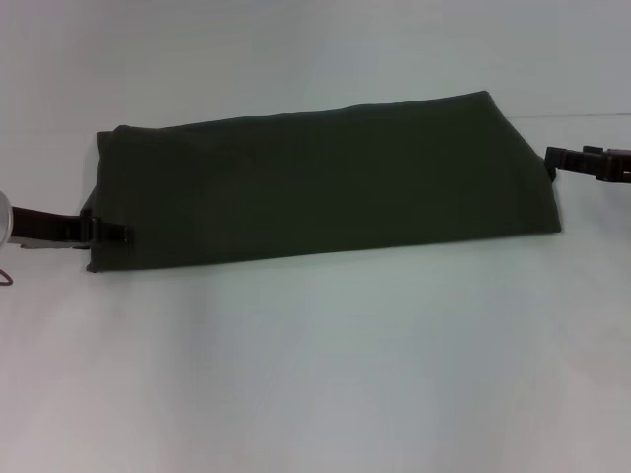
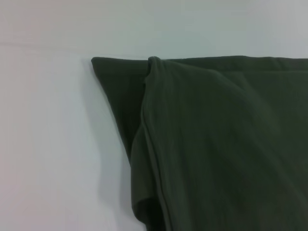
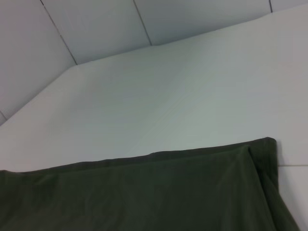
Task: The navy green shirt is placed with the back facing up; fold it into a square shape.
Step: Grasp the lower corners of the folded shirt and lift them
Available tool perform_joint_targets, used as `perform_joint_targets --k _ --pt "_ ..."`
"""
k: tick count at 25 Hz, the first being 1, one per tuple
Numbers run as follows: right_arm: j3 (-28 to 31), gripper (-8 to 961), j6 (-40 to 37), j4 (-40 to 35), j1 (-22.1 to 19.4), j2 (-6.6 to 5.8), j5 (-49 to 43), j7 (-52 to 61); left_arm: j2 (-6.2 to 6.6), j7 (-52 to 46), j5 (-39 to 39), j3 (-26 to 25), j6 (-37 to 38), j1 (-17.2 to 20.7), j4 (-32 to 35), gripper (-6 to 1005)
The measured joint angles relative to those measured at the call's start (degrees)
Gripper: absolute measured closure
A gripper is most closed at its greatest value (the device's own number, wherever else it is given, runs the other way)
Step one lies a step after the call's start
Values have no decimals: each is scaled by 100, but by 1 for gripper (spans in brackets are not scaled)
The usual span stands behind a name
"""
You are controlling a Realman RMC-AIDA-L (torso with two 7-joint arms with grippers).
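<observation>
White and smooth, the table [image 1: 315,374] fills nearly every view, matte and unmarked; behind it in the right wrist view stands a pale panelled wall [image 3: 96,24] crossed by thin dark seams. On the middle of the table lies the navy green shirt [image 1: 325,182], a dark olive, soft-looking cloth folded into 1 long, flat band that runs across the head view, its far edge slanting and its ends cut at an angle. Its surface is plain, with faint creases. From the left wrist view, 1 layer laps over another, leaving a rounded, rolled edge and a loose flap at the corner [image 2: 144,144]. From the right wrist view, the far corner [image 3: 262,149] shows a neat doubled fold. The left gripper [image 1: 108,235], black and slim, sits at the shirt's left end near its front corner, touching the cloth. The right gripper [image 1: 567,158] is at the shirt's right end beside the far corner. Whether either gripper's fingers are spread or pinching the fabric cannot be told.
</observation>
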Motion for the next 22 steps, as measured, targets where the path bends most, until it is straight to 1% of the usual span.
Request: perform_joint_targets --k 10,22 --pt "0 177 7 0 9 7 1 14 1 -1 -21 46 240 -35 -125 296" --pt "0 178 9 11 -5 24 1 4 1 0 -15 45 53 -38 -130 372"
